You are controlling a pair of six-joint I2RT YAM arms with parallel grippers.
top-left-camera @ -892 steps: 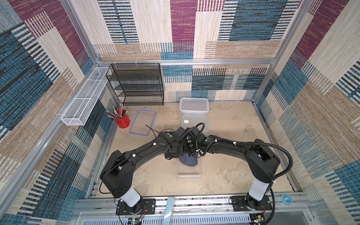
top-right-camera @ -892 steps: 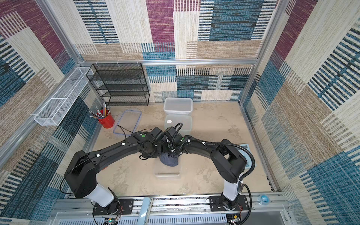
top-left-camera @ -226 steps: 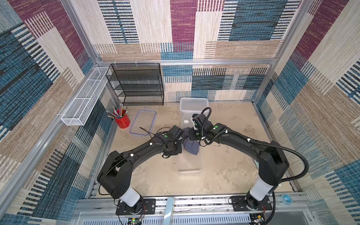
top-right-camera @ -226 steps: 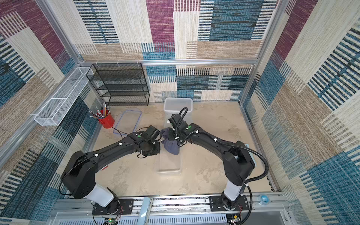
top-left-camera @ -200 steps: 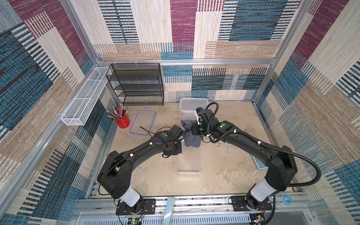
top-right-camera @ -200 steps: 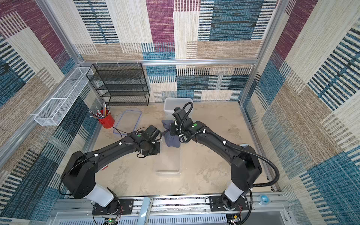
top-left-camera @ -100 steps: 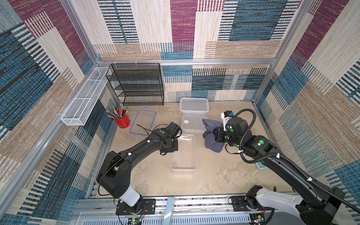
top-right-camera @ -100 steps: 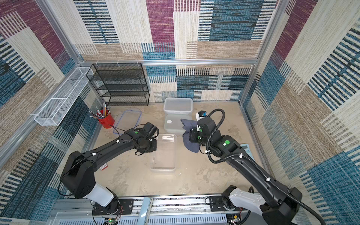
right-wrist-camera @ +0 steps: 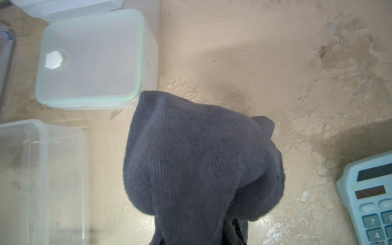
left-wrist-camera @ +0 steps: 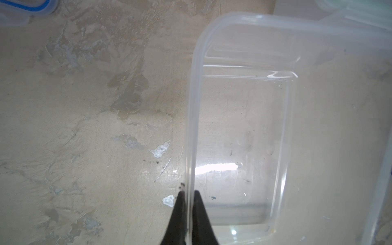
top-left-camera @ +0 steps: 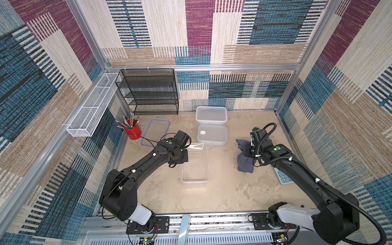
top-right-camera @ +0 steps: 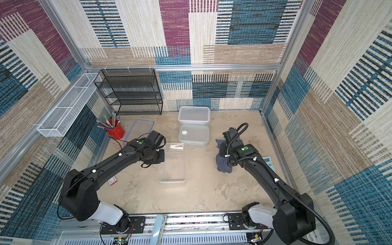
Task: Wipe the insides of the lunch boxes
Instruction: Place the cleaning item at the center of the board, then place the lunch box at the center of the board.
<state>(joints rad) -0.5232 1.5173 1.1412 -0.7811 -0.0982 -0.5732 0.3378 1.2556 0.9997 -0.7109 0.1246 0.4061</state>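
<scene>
A clear shallow lunch box [top-left-camera: 194, 163] [top-right-camera: 172, 163] lies open mid-table. My left gripper [top-left-camera: 186, 156] [left-wrist-camera: 188, 193] is shut on its left wall, one finger inside and one outside. Behind it stands a smaller lunch box [top-left-camera: 212, 134] [right-wrist-camera: 152, 53] under a green-rimmed lid. A deep frosted lunch box [top-left-camera: 211, 114] is at the back wall. To the right of the boxes, my right gripper [top-left-camera: 247, 151] [top-right-camera: 226, 154] is shut on a grey cloth [top-left-camera: 244, 163] [right-wrist-camera: 191, 159]. The cloth drapes over the fingers, hiding them in the right wrist view.
A blue-rimmed lid [top-left-camera: 156, 132] and a red pencil cup [top-left-camera: 133, 131] lie at the left. A black mesh rack [top-left-camera: 148, 91] stands at the back left. A blue calculator [top-left-camera: 283, 177] [right-wrist-camera: 371, 201] sits by the right wall, close to the cloth. A small card [top-right-camera: 112, 181] lies under the left arm.
My right arm has carried the cloth out from over the clear lunch box to the right side of the table. The left gripper has drawn the clear box slightly left.
</scene>
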